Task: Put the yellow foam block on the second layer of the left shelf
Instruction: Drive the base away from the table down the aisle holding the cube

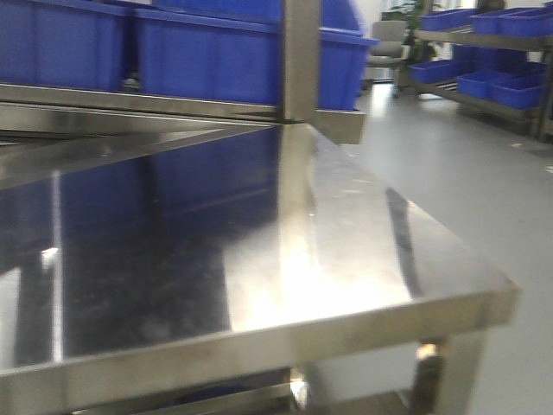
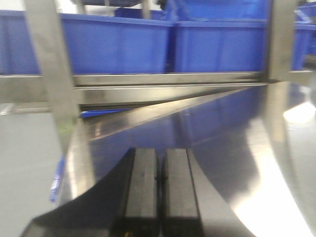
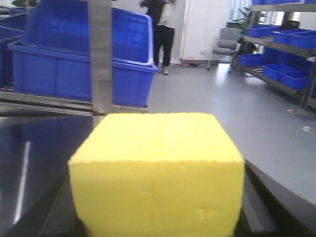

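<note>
The yellow foam block (image 3: 157, 173) fills the lower middle of the right wrist view, bright yellow and pitted. My right gripper (image 3: 157, 207) is shut on it, with dark fingers (image 3: 257, 197) showing at its sides. The block hangs above the shiny steel shelf surface (image 3: 34, 163), near its right edge; whether it touches the steel is hidden. My left gripper (image 2: 159, 170) is shut, its black pads (image 2: 141, 182) pressed together with nothing between them, low over the same steel surface (image 2: 222, 143). The front view shows the shelf top (image 1: 259, 259) but no gripper and no block.
Blue bins (image 1: 225, 52) stand on the layer behind the steel surface. A steel upright post (image 3: 101, 59) rises just beyond the block, and another post (image 2: 52, 74) stands left of my left gripper. A person (image 3: 165, 29), a chair (image 3: 227, 42) and racks of blue bins (image 3: 284, 49) are across the floor.
</note>
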Motion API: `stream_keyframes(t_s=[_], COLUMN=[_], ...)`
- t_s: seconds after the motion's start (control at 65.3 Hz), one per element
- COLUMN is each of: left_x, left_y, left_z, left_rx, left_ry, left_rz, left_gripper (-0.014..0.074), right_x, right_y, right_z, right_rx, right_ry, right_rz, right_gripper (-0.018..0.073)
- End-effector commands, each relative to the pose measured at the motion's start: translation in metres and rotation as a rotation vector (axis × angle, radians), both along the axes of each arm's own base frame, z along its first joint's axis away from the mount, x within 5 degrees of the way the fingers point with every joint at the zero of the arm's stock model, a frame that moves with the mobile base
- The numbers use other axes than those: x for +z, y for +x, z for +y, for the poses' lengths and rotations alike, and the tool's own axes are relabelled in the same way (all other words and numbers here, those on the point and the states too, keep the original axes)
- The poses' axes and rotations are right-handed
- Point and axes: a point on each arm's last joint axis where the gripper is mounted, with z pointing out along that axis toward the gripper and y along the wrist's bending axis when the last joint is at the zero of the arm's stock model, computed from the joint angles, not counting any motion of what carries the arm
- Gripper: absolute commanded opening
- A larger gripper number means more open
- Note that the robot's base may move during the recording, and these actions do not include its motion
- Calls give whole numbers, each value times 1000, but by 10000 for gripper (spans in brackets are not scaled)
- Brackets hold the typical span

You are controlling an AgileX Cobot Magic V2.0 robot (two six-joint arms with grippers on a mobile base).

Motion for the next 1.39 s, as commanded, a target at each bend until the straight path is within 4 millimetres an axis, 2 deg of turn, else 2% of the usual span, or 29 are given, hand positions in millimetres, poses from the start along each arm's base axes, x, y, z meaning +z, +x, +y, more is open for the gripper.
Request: stream_keyframes(t_s=[0.0,1.378], left_x=[0,0], left_y=[-1,-1], left_z=[-1,-1], left_rx=[-15,-15], left_ry=[-11,-11], left_rz=[-78,-78], left_gripper=[136,136], right_x=[17,17], right_y=[-2,-2], right_z=[-1,-1], right_rx=[-15,-15], right_ry=[5,5], right_rz=[-116,-116], right_gripper=[463,463])
